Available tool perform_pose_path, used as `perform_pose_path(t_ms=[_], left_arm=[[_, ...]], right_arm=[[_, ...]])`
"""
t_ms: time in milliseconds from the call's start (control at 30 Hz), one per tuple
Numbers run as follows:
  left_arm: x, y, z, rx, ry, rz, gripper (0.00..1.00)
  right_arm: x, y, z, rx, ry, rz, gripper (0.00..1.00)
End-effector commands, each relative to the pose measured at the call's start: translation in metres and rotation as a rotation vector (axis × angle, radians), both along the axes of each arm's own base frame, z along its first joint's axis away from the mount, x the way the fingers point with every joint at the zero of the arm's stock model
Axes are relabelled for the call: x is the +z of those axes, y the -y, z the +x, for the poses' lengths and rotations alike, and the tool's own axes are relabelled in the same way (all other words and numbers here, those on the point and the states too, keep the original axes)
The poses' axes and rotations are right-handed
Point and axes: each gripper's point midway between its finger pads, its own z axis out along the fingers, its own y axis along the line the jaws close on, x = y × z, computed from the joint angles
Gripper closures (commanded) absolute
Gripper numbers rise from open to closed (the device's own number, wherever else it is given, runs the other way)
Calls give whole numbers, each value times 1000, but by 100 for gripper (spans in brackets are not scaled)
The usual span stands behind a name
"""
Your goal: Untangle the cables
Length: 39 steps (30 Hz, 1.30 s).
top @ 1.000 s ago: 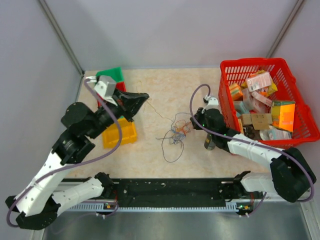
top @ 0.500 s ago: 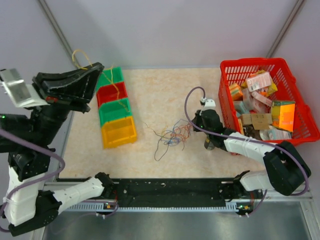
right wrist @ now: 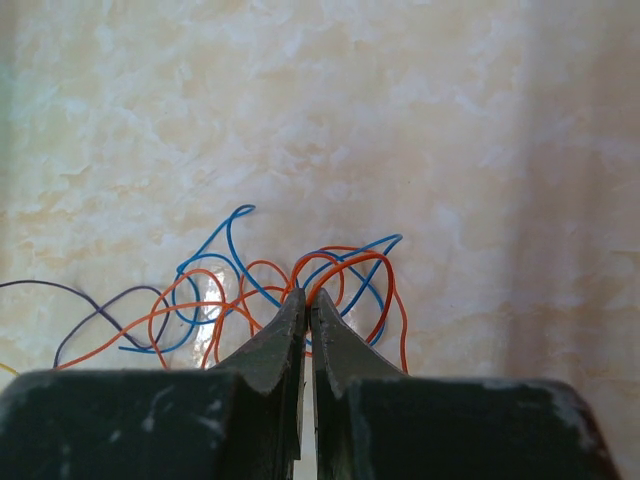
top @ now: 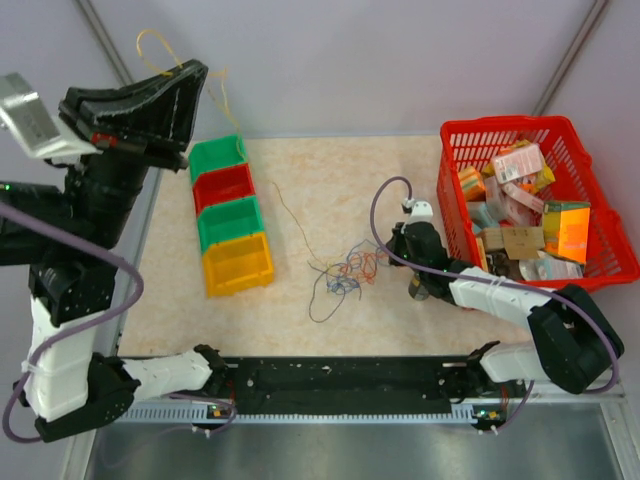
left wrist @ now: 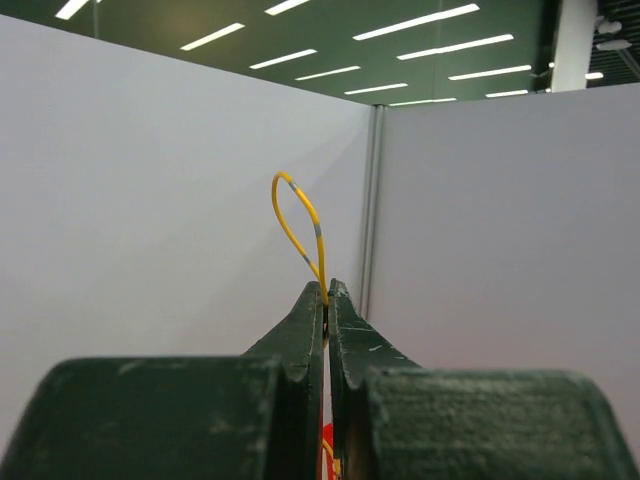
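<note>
The left pincer (top: pixel 192 78) is high in the upper left of the top view. It is clamped shut on a yellow cable (left wrist: pixel 297 222), whose loop stands above its tips. The other cables (top: pixel 345 270), blue, orange and purple, lie tangled on the table (top: pixel 300 170) near mid-frame. The right pincer (right wrist: pixel 305 298) sits low at the tangle's right edge, closed tight on its orange strands.

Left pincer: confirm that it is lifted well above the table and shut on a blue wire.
Not blue. The left pincer is lifted well above the table and shut on a yellow wire; the left wrist view shows its yellow loop standing above the closed tips.
</note>
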Motion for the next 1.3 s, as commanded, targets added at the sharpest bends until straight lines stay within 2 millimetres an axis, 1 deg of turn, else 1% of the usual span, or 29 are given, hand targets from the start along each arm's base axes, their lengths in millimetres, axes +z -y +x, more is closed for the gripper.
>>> perform_pose_path(t_ms=[0,100,167,233,333,433,500,533,600,667,700,767,833,867,900,967,1067,1267], left_arm=[[41,-36,-8,96,58,-142,100],[66,-60,-42,72,194,-235,100],[73,-70,-58,72,265,-261,100],[78,-78,-66,90,294,-270,100],[85,-94,-69,182,316,-253,100],[82,-103,-67,235,308,-250,100],[73,-99,-56,253,278,-238,100],[66,-93,-47,265,252,-223,100],[50,-77,-25,261,190,-200,100],[33,-54,2,255,120,-159,100],[24,-41,18,251,77,-130,100],[12,-23,38,247,23,-90,100],[5,-12,52,255,-1,-70,100],[-5,-3,63,260,-36,-39,100],[-11,2,71,264,-56,-23,100],[-26,18,85,258,-86,21,100],[-49,36,107,271,-143,74,100],[-104,58,155,355,-255,157,100]], right_arm=[[17,5,8,-29,60,18,100],[14,5,8,-31,51,13,100],[15,5,8,-30,53,16,100],[16,4,8,-25,58,20,100],[15,4,8,-24,56,22,100],[16,1,8,-14,54,32,100],[14,-2,7,0,45,34,100],[14,-4,7,14,44,33,100],[13,-9,6,54,36,19,100],[12,-16,5,107,30,9,100],[12,-20,4,131,25,12,97],[17,-29,0,204,35,20,89],[20,-33,-4,233,49,33,82],[22,-33,-4,238,59,36,78],[24,-32,-4,234,67,34,77],[25,-30,-3,225,70,33,78],[24,-30,-3,224,67,32,77],[23,-21,-1,164,70,22,79]])
